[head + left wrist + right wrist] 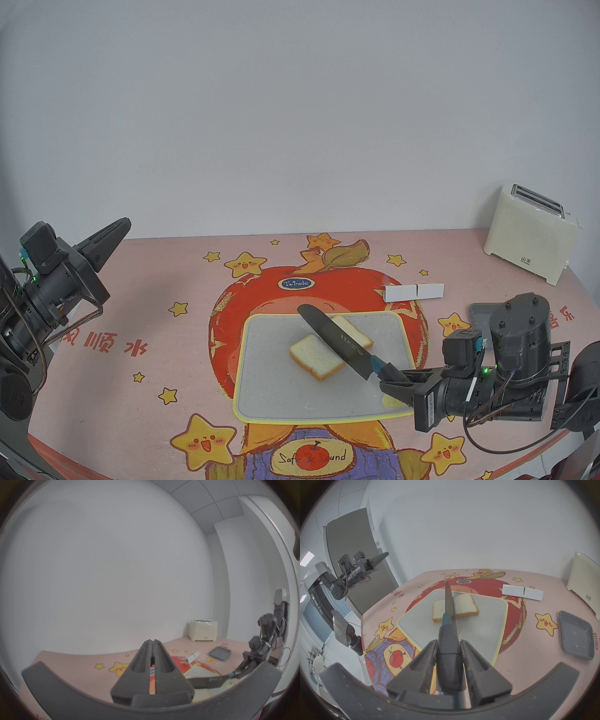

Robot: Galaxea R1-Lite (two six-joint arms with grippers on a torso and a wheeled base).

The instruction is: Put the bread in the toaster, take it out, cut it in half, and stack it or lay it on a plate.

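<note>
Fingers of the right gripper (pixel 400 382) are clamped on the handle of the knife (pixel 340 344) at the lower right of the frame. Those of the left gripper (pixel 119 228) are pressed together, raised over the tabletop's left edge and well apart from everything else.

The pink tabletop (pixel 156 281) carries a cartoon apple picture with printed characters at left and a small oval label above the cutting board (pixel 281 387). The cream toaster (pixel 531 240) stands at the far right corner, close to the edge, with a small mark on its side. A grey tray (pixel 576 634) lies just in front of it.

The bread (pixel 312 357) rests toward the far part of the board, close to its far edge, with the blade lying across its middle. A white card (pixel 414 292) lies beyond the board's right corner.
</note>
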